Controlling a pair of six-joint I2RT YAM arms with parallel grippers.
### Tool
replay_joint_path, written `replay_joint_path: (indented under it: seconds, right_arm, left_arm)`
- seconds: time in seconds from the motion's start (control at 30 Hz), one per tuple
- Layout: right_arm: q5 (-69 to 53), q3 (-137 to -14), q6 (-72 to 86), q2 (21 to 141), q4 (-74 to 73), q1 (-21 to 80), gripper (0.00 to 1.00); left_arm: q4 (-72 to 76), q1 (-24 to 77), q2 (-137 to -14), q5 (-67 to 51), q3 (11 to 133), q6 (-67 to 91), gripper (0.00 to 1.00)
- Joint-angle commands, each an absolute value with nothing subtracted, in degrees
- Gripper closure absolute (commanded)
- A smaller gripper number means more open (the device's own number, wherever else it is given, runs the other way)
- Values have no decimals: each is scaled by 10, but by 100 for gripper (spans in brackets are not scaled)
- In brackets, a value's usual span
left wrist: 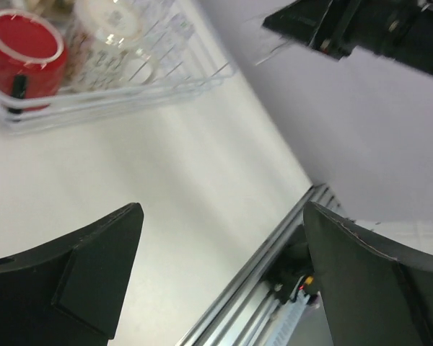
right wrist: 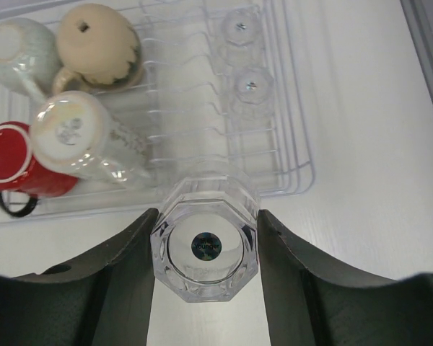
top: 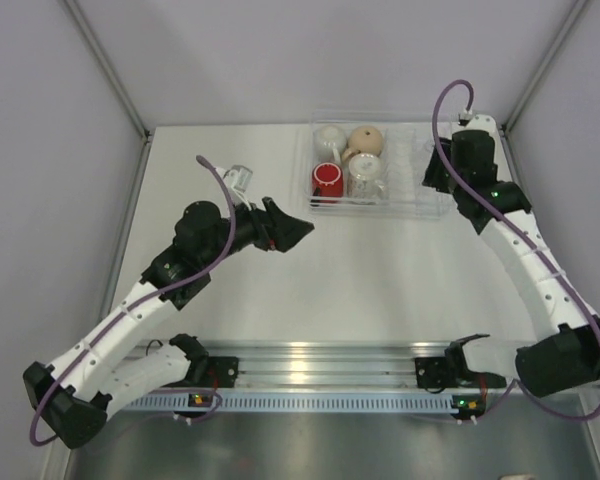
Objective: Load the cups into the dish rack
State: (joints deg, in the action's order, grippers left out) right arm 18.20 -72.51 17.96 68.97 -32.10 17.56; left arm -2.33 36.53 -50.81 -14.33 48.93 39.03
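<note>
The transparent dish rack (top: 408, 196) stands at the back of the table. In it are a white mug (right wrist: 14, 47), a tan mug (right wrist: 97, 43), a red mug (right wrist: 14, 162), a patterned white cup (right wrist: 76, 137) and two small clear glasses (right wrist: 249, 86). My right gripper (right wrist: 207, 216) is shut on a small octagonal clear glass (right wrist: 206, 249), base towards the camera, over the rack's near right edge (right wrist: 296, 184). My left gripper (left wrist: 222, 213) is open and empty above the table, left of the rack.
The red mug (left wrist: 25, 54) and the patterned white cup (left wrist: 108, 29) show in the rack's near left corner in the left wrist view. A metal rail (top: 320, 365) runs along the near edge. Grey walls close in the left, right and back sides.
</note>
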Motion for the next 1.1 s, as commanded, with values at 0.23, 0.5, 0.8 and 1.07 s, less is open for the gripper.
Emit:
replay_joint_path:
  seconds: [0.23, 0.5, 0.8, 1.07]
  right_arm:
    - [142, -799, 140, 836, -306, 79, 100]
    - [123, -777, 117, 885, -221, 63, 100]
    - [106, -785, 131, 960, -220, 41, 100]
    - [85, -769, 140, 991, -195, 41, 100]
  left_arm:
    - [-166, 367, -455, -77, 495, 301, 2]
    - [-111, 367, -449, -118, 468, 333, 2]
    - [-112, 367, -420, -117, 460, 337, 2]
    - [-111, 367, -418, -136, 461, 337, 2]
